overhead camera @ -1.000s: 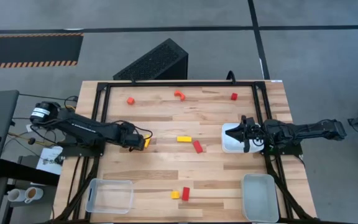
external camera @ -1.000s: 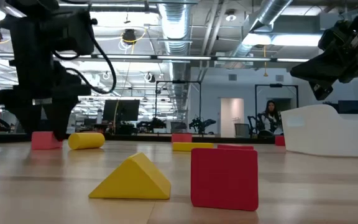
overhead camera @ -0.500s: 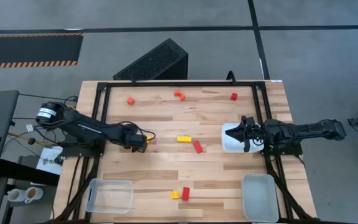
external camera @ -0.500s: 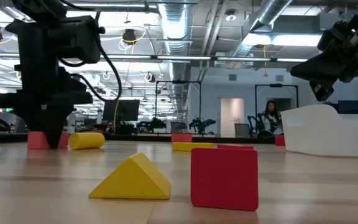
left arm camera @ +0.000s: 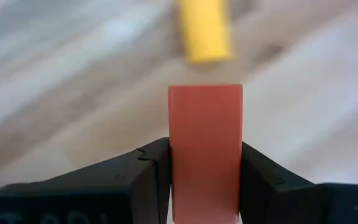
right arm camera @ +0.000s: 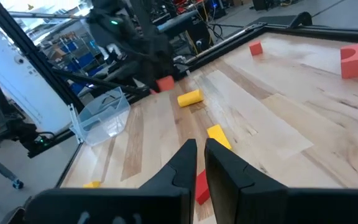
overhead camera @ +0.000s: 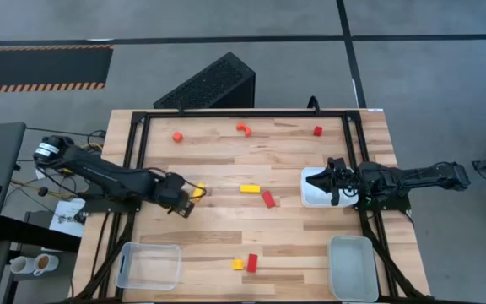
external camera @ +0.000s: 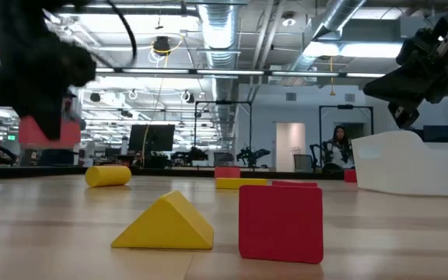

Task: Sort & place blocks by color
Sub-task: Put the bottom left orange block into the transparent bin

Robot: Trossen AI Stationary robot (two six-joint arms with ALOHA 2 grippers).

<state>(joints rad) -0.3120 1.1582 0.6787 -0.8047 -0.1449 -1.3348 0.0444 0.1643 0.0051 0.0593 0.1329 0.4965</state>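
My left gripper (left arm camera: pixel 205 186) is shut on a salmon-red block (left arm camera: pixel 205 146) and holds it above the table's left middle; the low view shows that block (external camera: pixel 49 131) in the air. In the high view the gripper (overhead camera: pixel 180 203) hides it. A yellow cylinder (overhead camera: pixel 197 191) lies on its side just beyond. Other blocks lie flat on the wood: a yellow bar (overhead camera: pixel 250 188), a red bar (overhead camera: pixel 268 198), an orange arch (overhead camera: pixel 243 128), red blocks (overhead camera: pixel 177 136) (overhead camera: pixel 317 131), and a yellow wedge (external camera: pixel 166 223) beside a red cube (external camera: pixel 281 222). My right gripper (right arm camera: pixel 197 155) waits shut over a white tray (overhead camera: pixel 310 187). My left gripper pinches the red block by two opposite side faces (left arm camera: pixel 174 168) between its two fingers. The fingers come from above and point steeply down. The block is lifted clear of the table and sticks out below the fingertips.
A clear tray (overhead camera: pixel 148 265) stands at the near left corner and a white tray (overhead camera: pixel 352 268) at the near right. A black frame (overhead camera: pixel 243 112) runs along the table's far, left and right sides. A person (external camera: pixel 337 148) sits in the room behind.
My left gripper has shut on the red block that stood on the table beside the yellow cylinder. It has then gone up and a little toward the near left, and the block has come up clear of the wood. The cylinder has stayed in place.
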